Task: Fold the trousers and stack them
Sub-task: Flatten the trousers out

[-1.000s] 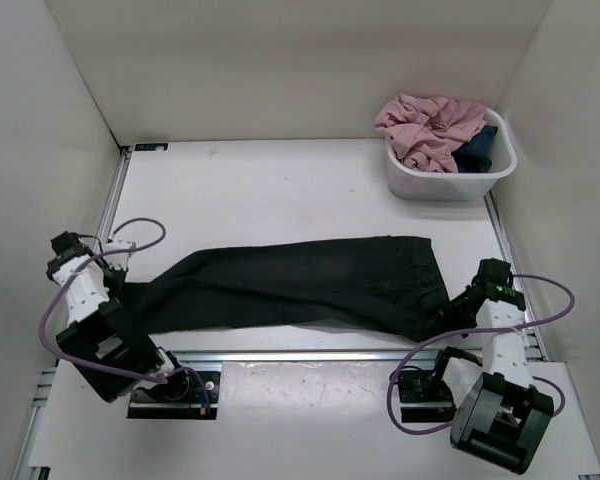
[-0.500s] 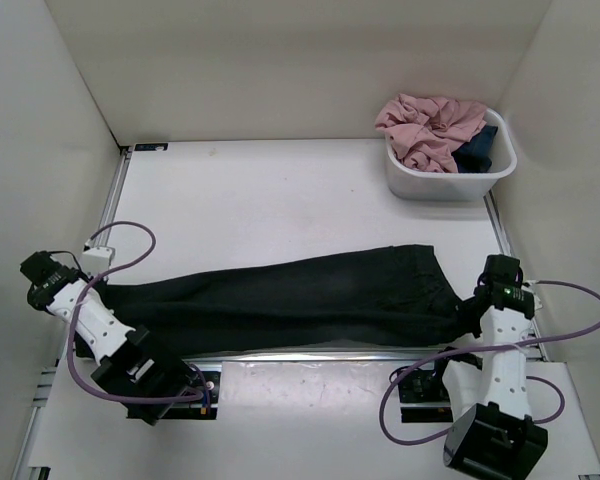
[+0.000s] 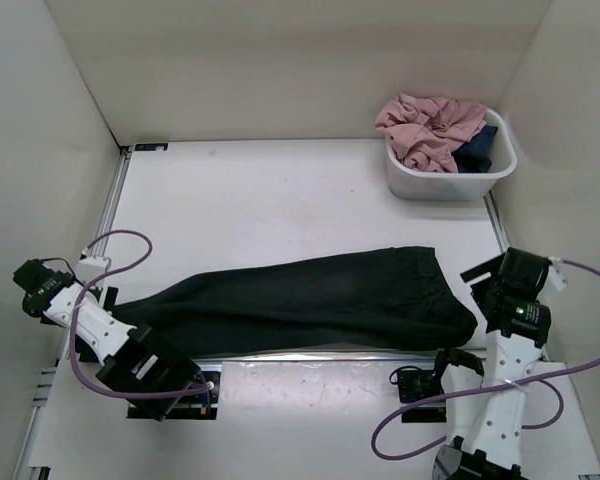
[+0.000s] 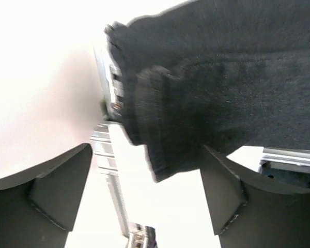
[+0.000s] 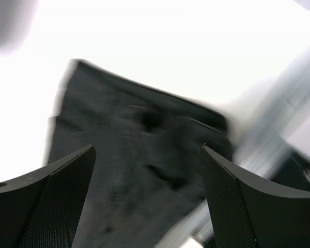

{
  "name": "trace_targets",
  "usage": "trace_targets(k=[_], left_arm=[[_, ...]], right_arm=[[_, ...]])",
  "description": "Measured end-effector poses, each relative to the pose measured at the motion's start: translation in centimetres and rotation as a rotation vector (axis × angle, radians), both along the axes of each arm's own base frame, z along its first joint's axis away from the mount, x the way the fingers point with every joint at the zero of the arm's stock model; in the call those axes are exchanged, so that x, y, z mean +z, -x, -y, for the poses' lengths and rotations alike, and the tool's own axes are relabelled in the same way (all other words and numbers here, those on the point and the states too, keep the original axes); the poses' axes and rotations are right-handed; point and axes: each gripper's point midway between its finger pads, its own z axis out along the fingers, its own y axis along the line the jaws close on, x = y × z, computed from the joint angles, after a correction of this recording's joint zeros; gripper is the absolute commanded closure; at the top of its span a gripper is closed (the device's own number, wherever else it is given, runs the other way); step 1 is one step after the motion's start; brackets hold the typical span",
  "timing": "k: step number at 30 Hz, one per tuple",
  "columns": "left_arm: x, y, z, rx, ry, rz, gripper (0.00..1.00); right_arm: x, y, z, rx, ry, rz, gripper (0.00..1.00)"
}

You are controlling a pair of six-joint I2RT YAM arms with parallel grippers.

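The white table (image 3: 280, 190) in front of me carries two things. The black trousers (image 3: 310, 295) lie flat across its near half, stretched from 9 o'clock to 3 o'clock, with the wider end at 3 and the narrow leg ends reaching the table's edge at 9. Their near side runs just beside the metal rail (image 3: 320, 353) at 6 o'clock. A white tub (image 3: 445, 185) stands at 1 o'clock, well apart from the trousers.

I count one pair of black trousers (image 3: 310, 300), one white tub (image 3: 442, 188), one pink garment (image 3: 430, 125), one dark blue garment (image 3: 479, 150), and two grippers: the left gripper (image 4: 145, 150) and the right gripper (image 5: 147, 147).
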Motion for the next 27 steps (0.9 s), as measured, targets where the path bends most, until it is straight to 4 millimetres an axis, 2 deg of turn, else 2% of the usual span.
trace_targets(k=[2,4,6,7,10,11,14,16,19,20,21,23,24,25,27], left_arm=[[1.8,-1.0,-0.4,-0.018,-0.006,0.037,0.0],[4.1,-2.6,-1.5,-0.037,-0.031,0.1,0.0],[5.3,-4.2,-2.4,-0.049,-0.039,0.13,0.03],[5.2,-4.7,-2.8,-0.041,-0.03,0.128,0.03],[1.7,-5.0,-3.6,0.013,0.076,0.058,0.02],[-0.1,-4.7,-3.7,0.037,0.124,0.022,0.02],[-4.5,-3.6,-2.8,0.1,0.256,-0.072,0.02],[-6.0,-3.6,-1.9,0.108,0.301,-0.12,0.02],[-7.4,-4.6,-0.5,0.078,0.299,-0.165,0.04],[-7.9,-4.8,-0.1,0.068,0.299,-0.18,0.12],[-8.4,-4.8,0.3,0.067,0.304,-0.198,0.19],[-8.9,-4.7,0.8,0.082,0.326,-0.23,0.39],[-8.9,-4.6,1.1,0.092,0.338,-0.239,0.66],[-9.0,-4.6,1.6,0.1,0.357,-0.25,0.82],[-8.9,-4.6,2.3,0.096,0.381,-0.284,0.86]], right_arm=[[2.6,-2.3,-0.5,0.1,0.015,0.096,0.15],[3.3,-4.5,-1.6,0.205,-0.005,0.116,0.15],[2.1,-6.7,-3.0,0.324,-0.043,0.056,0.15],[1.1,-7.6,-3.9,0.378,-0.067,0.01,0.15],[-3.1,-9.3,-6.5,0.518,-0.127,-0.169,0.15],[-4.6,-9.5,-7.3,0.548,-0.149,-0.221,0.19],[-7.4,-9.8,-8.5,0.579,-0.204,-0.314,0.2],[-8.4,-10.1,-8.7,0.574,-0.224,-0.336,0.22],[-10.6,-10.4,-9.0,0.562,-0.264,-0.409,0.22],[-11.6,-10.6,-9.1,0.556,-0.281,-0.443,0.22],[-12.0,-10.9,-9.2,0.547,-0.297,-0.474,0.23],[-12.2,-11.2,-9.2,0.523,-0.313,-0.511,0.27],[-12.2,-11.1,-9.1,0.51,-0.318,-0.523,0.29],[-12.3,-11.1,-8.9,0.489,-0.322,-0.532,0.3],[-12.3,-11.2,-8.6,0.438,-0.333,-0.541,0.36]])
